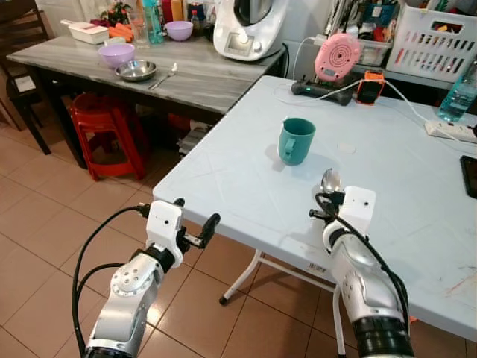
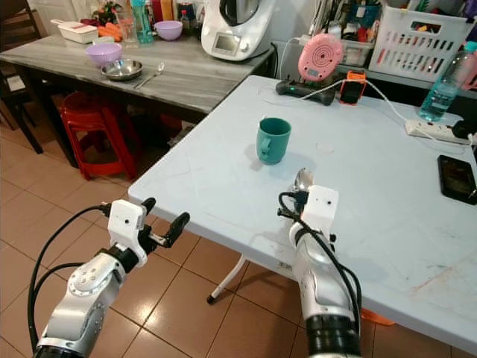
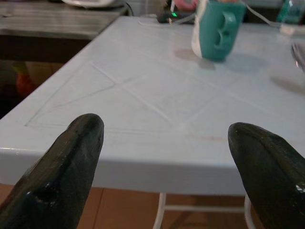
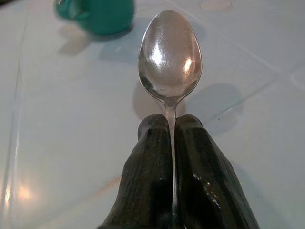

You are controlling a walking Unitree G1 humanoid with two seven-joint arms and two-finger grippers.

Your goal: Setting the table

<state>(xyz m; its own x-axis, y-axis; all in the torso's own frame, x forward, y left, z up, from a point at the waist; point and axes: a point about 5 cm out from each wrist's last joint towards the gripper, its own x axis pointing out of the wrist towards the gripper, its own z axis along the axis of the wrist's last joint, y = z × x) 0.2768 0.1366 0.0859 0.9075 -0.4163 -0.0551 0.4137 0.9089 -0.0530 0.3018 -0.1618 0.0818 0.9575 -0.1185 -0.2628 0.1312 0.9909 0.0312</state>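
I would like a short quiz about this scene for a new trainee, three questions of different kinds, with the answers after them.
1. True or false: the right gripper is shut on a spoon.
2. Which colour is the mug on the white table? A) red B) teal C) black
3. Fill in the missing word: the fingers of the left gripper are ____, and nothing is between them.

Key:
1. True. The spoon's handle is pinched between the two fingers, with the bowl pointing toward the mug.
2. B, teal.
3. Open. This gripper is held just off the table's near edge.
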